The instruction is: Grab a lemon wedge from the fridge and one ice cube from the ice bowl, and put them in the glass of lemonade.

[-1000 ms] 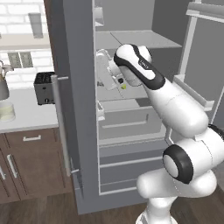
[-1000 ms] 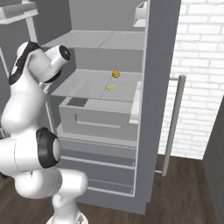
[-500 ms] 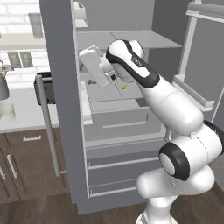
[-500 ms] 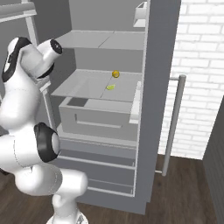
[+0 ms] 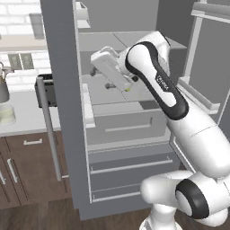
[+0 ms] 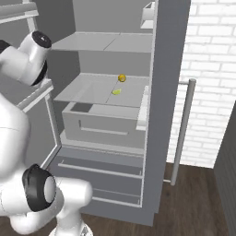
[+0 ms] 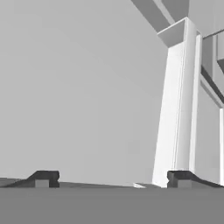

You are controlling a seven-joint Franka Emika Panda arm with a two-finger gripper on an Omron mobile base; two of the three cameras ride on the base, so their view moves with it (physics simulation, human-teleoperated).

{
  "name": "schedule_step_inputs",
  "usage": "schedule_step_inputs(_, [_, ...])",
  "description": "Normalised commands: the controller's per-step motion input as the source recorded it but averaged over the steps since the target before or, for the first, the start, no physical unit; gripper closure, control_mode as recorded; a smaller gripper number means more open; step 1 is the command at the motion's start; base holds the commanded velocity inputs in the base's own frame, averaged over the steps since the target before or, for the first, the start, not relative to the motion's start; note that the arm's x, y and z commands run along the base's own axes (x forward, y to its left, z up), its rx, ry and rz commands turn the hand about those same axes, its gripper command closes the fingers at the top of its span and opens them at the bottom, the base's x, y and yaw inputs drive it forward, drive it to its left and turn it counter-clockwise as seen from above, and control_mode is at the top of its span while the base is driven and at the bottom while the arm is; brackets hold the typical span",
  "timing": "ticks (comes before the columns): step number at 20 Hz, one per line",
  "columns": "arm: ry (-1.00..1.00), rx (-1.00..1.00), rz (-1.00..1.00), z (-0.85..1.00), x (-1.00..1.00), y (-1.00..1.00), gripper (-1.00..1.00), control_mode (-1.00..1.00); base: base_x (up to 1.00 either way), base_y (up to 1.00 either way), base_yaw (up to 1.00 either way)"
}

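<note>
With jaws spread and empty, the gripper (image 7: pixel 112 177) may brush the tall grey fridge (image 6: pixel 168 69) door before reaching the tiny yellow-green lemon wedge (image 6: pixel 117 91).

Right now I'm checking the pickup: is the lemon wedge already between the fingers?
No, the lemon wedge lies on the fridge shelf with nothing gripping it.

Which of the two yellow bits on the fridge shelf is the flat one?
The lemon wedge, pale yellow-green, lies flat nearer the shelf's front. The round orange-yellow fruit sits behind it.
</note>
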Motion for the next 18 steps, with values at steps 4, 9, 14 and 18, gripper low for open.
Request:
schedule_step_inputs(4, [0.0, -0.31, -0.07, 0.0, -0.87, -0.75, -1.0, -1.0, 0.0, 0.0, 0.0])
schedule_step_inputs(9, [0.0, -0.28, -0.09, 0.0, -0.74, -0.64, -1.0, -1.0, 0.0, 0.0, 0.0])
schedule_step_inputs(14, [0.0, -0.24, -0.2, -0.21, -0.81, -0.58, -1.0, -1.0, 0.0, 0.0, 0.0])
schedule_step_inputs(18, [-0.03, -0.22, -0.23, -0.59, -0.9, -0.39, -1.0, -1.0, 0.0, 0.0, 0.0])
